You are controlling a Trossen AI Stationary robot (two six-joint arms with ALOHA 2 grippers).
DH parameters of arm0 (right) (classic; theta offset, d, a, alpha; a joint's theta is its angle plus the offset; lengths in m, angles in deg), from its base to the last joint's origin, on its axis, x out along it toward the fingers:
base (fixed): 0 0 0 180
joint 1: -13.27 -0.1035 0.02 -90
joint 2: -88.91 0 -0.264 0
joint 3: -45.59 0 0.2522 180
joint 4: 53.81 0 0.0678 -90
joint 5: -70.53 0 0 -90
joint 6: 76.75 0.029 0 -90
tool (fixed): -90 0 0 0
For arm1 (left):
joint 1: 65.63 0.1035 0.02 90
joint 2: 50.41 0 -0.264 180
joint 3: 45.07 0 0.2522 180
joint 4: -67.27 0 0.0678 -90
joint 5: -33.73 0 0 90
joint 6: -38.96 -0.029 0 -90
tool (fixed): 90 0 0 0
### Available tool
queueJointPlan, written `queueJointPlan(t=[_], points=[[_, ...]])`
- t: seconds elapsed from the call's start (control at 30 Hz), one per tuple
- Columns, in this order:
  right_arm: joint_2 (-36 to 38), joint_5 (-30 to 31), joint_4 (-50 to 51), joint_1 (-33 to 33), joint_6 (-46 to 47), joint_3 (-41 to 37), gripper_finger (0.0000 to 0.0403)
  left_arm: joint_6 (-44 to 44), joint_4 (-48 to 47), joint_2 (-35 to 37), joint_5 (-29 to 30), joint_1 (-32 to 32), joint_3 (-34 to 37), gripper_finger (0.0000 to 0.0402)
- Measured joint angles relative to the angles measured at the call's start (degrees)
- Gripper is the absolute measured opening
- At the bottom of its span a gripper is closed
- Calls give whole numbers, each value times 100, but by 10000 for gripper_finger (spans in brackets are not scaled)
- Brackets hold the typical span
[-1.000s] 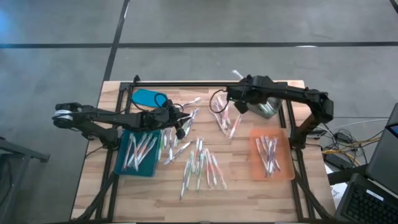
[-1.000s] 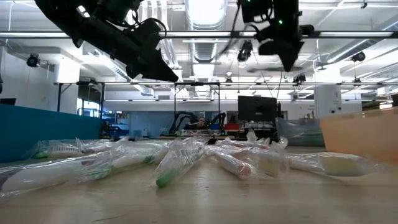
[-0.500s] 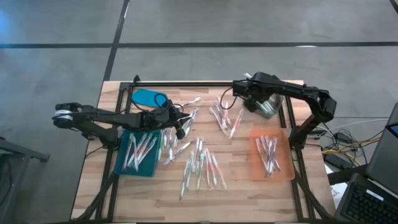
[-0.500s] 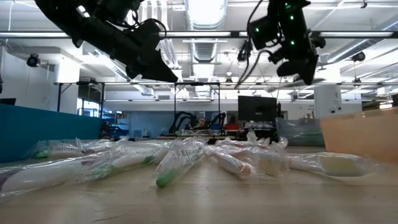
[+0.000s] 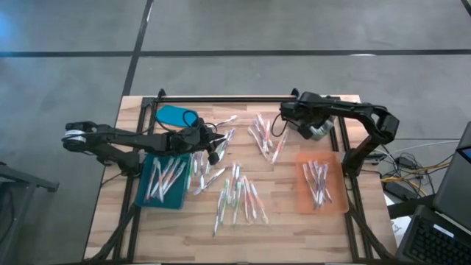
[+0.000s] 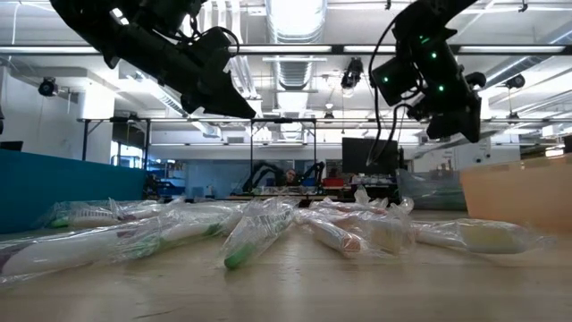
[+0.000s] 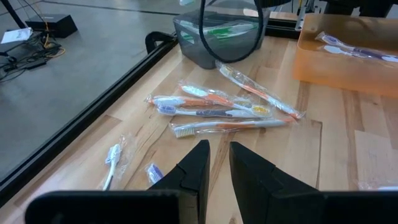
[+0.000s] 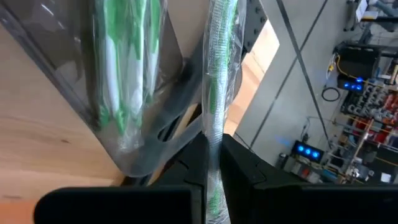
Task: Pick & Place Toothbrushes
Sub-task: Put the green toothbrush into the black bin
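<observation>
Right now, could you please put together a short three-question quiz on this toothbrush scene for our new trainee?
1. True or false: the right gripper is shut on a green toothbrush.
2. Which tray on the table holds toothbrushes on the right side: A) orange tray, B) teal tray, C) clear bin?
3. Fill in: the left gripper hangs beside the ____ tray.

Key: 1 true; 2 A; 3 teal.
</observation>
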Motion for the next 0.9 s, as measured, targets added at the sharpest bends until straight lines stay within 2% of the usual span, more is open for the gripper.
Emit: queueJointPlan(t=[0.3,0.6,0.9], points=[[0,9,-974,211,-393,-446,20,-1,1,0,0,4,0,67],[0,-53,-1372,301,-422,-935,20,-3,1,0,0,4,0,67],[0,-55,-2406,301,-644,-1406,20,-5,1,0,0,2,0,67]])
